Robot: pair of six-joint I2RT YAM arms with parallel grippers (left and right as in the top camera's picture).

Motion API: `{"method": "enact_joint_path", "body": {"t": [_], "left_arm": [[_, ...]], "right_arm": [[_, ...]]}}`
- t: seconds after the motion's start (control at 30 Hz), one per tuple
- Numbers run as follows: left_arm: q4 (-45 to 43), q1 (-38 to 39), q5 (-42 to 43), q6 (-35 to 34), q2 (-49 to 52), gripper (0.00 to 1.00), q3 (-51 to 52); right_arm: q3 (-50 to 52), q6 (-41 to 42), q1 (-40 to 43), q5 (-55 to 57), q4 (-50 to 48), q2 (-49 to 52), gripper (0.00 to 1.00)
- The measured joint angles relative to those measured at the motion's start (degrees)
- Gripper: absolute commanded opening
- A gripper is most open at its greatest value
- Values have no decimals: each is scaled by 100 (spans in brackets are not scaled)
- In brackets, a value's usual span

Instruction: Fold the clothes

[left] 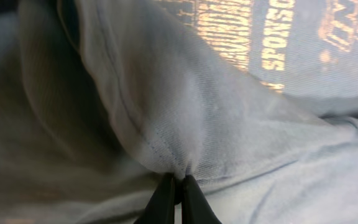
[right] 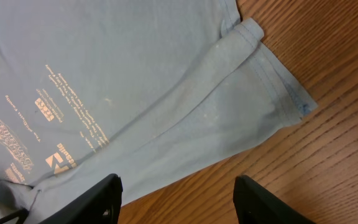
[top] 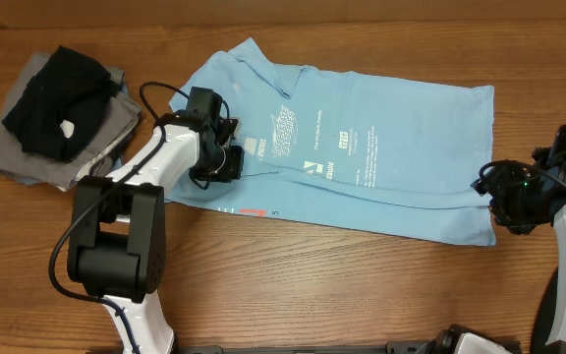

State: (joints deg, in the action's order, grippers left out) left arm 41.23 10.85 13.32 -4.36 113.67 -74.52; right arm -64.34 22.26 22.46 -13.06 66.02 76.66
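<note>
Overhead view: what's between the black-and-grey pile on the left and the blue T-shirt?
Between pile and T-shirt: bare table, crossed lower down by the left arm and its black cable loop. Only the overhead view shows this.

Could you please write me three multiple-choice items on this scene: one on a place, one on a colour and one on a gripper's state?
1. In the overhead view, where does the pile of black and grey garments lie?
A. At the upper left, to the left of the T-shirt
B. On the middle of the T-shirt
C. At the lower right corner

2. What colour is the T-shirt?
A. Red
B. Light blue
C. Green

3. What state is the left gripper in?
A. Open above bare wood
B. Shut on the pile
C. Shut on a fold of the T-shirt

Answers:
1 A: the overhead view shows the pile at the upper left, to the left of the shirt.
2 B: the spread fabric is light blue in the overhead view.
3 C: the left wrist view shows it pinched shut on bunched shirt fabric.
</note>
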Motion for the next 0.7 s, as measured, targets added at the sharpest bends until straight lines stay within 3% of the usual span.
{"method": "enact_joint_path", "body": {"t": [0.4,0.7], "left_arm": [[-409,0,68,0,0,4,-662],[-1360,162,105,-2,0,4,-664]], "right_arm": [[0,0,2,0,-44,0,61],[0,2,0,-2,61,0,61]]}}
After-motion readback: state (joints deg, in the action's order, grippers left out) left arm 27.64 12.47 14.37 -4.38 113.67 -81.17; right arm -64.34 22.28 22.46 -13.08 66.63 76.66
